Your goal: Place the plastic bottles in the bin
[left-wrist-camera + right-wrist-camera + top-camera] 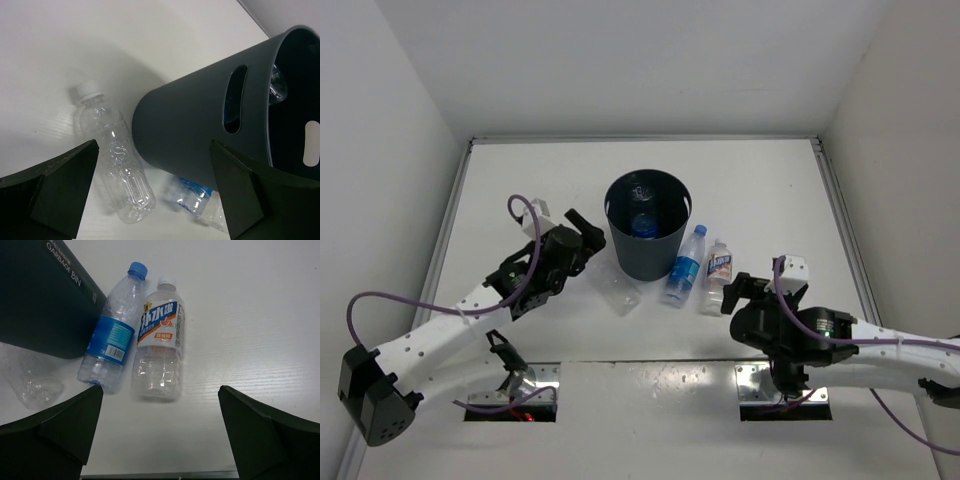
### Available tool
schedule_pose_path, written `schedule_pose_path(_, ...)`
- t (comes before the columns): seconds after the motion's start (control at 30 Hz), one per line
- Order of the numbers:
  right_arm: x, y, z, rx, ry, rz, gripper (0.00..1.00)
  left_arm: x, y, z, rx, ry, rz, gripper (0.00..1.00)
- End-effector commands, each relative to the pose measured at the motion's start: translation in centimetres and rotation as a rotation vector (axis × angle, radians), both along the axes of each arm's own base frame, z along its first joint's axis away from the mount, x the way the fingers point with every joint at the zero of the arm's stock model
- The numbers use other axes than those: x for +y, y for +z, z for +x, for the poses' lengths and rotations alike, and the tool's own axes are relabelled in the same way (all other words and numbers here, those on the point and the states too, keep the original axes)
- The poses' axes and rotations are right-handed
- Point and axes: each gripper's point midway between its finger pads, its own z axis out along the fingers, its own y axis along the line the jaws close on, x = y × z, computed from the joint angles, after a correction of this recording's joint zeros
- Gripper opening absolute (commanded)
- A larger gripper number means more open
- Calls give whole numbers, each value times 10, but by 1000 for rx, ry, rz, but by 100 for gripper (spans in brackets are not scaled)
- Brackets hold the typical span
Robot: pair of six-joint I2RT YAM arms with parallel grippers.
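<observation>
The bin [647, 255] stands mid-table, its mouth unblocked from above, with one bottle [643, 224] on its floor. Three obstacles lie at its near foot: the clear bottle [120, 165] just beside the left of the base, the blue bottle [111, 340] close against the right wall, and the white bottle [160, 342] tight alongside it, with little gap between. Bare table [770, 190] lies right of the white bottle, behind the bin and far left. The left gripper [588, 232], jaws wide, sits just left of the bin's wall
</observation>
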Motion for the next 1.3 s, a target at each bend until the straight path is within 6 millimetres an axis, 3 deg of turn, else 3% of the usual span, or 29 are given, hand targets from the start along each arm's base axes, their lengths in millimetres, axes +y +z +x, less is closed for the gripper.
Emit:
schedule_pose_path(0.0,1,4,2,-36,-1,7,100,-12,10,2,-2,-27,-76,100)
schedule_pose_path(0.2,5,5,-1,-38,25,16,100,-13,-16,-4,62,18,-152,100)
schedule_pose_path(0.33,4,3,-1,-44,30,6,100,-11,-43,-10,121,63,-199,100)
schedule_pose_path(0.47,4,3,-1,-44,30,6,100,-5,-83,-20,202,120,-219,100)
schedule_pose_path(0.63,6,3,-2,-44,40,6,100,-16,-98,-20,236,95,-240,100)
schedule_pose_path(0.93,6,3,-2,-44,40,6,100,-31,-123,2,294,91,-296,100)
schedule_pose_path(1.17,8,2,-3,-42,49,-3,100,-45,-126,18,295,44,-333,100)
schedule_pose_path(1.27,10,2,-5,-42,67,-2,100,-52,-139,15,341,-5,-302,100)
